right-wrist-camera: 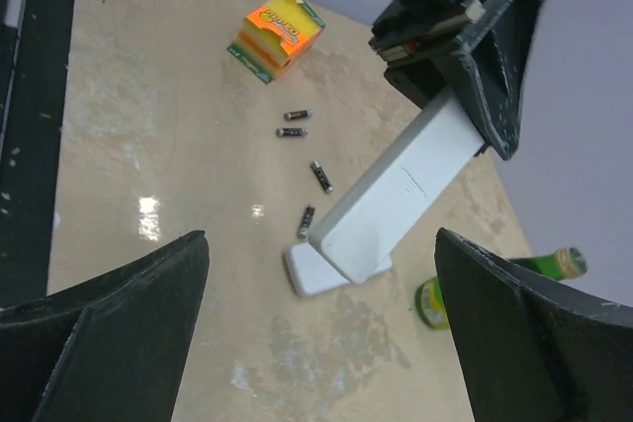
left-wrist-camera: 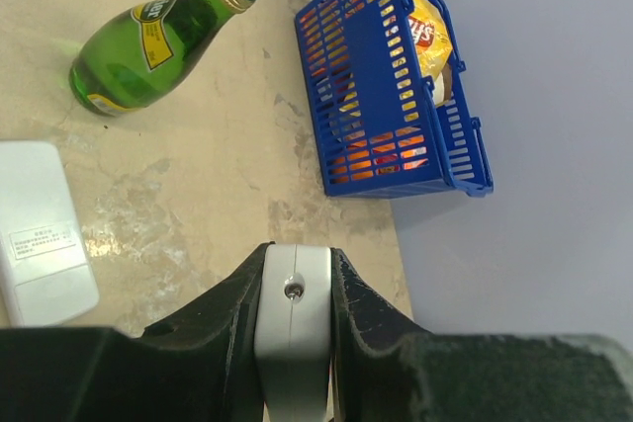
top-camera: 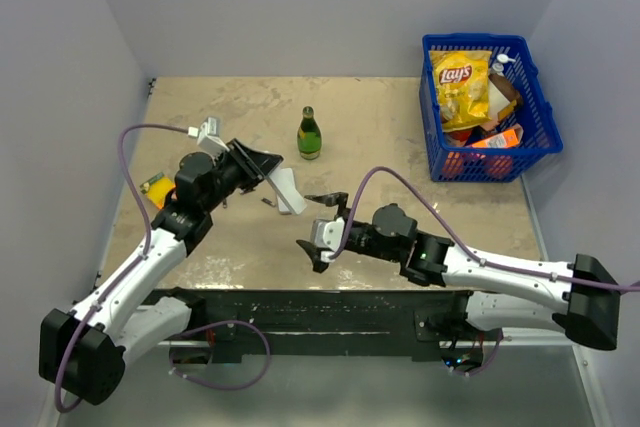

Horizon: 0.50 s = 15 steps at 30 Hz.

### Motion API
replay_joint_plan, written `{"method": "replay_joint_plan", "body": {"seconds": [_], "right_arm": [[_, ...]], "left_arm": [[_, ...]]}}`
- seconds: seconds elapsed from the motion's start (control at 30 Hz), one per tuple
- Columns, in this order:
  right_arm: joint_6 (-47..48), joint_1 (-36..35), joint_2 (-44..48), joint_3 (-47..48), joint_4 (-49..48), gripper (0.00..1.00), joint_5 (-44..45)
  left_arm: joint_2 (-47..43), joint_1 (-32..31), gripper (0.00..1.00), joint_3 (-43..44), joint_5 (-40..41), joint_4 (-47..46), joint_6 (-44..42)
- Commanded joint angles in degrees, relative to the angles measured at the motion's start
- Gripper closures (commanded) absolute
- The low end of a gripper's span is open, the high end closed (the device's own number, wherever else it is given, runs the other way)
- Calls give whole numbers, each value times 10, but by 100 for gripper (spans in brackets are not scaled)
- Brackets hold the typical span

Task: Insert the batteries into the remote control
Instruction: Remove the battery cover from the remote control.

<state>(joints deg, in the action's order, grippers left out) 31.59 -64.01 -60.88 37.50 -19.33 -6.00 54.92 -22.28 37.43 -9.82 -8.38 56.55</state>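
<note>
A beige, marbled table (top-camera: 400,127) fills the floor of a grey-walled booth, with both arm bases along the bottom edge of the top view.

Just above the bases, at lower centre, the right gripper (top-camera: 318,224) hovers over the table with its jaws spread wide and nothing between them. Its wrist view looks past both fingers to the task's things.

Four small dark batteries (right-wrist-camera: 306,221) lie loose on the table there, strung in a rough line from centre frame up towards an orange box (right-wrist-camera: 277,35) at the top. The lowest one lies just beside the foot of the white remote (right-wrist-camera: 396,195); none is inside it.

The remote slants from centre frame up to the right, its upper end clamped in the left gripper (top-camera: 265,169), whose jaws are closed tight on it. Its lower end sits over a second flat white piece (right-wrist-camera: 309,279) lying on the table; whether the two touch I cannot tell.

Farther back, at upper centre of the top view, a green bottle (top-camera: 310,134) stands upright. At the upper right, against the wall, a blue basket (top-camera: 535,97) holds a yellow chips bag (top-camera: 460,87) and other packets.
</note>
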Motion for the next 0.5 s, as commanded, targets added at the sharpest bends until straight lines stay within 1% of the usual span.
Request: {"method": "replay_joint_plan", "body": {"seconds": [0.0, 0.1, 0.23, 0.27, 0.37, 0.47], "right_arm": [[156, -26, -27, -1, -57, 2, 33], [182, -42, -48, -5, -107, 2, 73], [220, -61, -83, -6, -148, 2, 122], [225, -65, -89, -11, -190, 2, 149], [246, -67, -109, -24, -235, 2, 166], [253, -68, -124, -22, -243, 2, 168]], "left_arm": [[-3, -2, 100, 53, -27, 35, -7], [-9, -2, 100, 57, -21, 47, 0], [-21, -2, 100, 47, -16, 46, 39], [-24, -2, 100, 43, -15, 45, 47], [-30, -2, 100, 41, -18, 49, 71], [-39, -2, 100, 36, -19, 46, 92]]}}
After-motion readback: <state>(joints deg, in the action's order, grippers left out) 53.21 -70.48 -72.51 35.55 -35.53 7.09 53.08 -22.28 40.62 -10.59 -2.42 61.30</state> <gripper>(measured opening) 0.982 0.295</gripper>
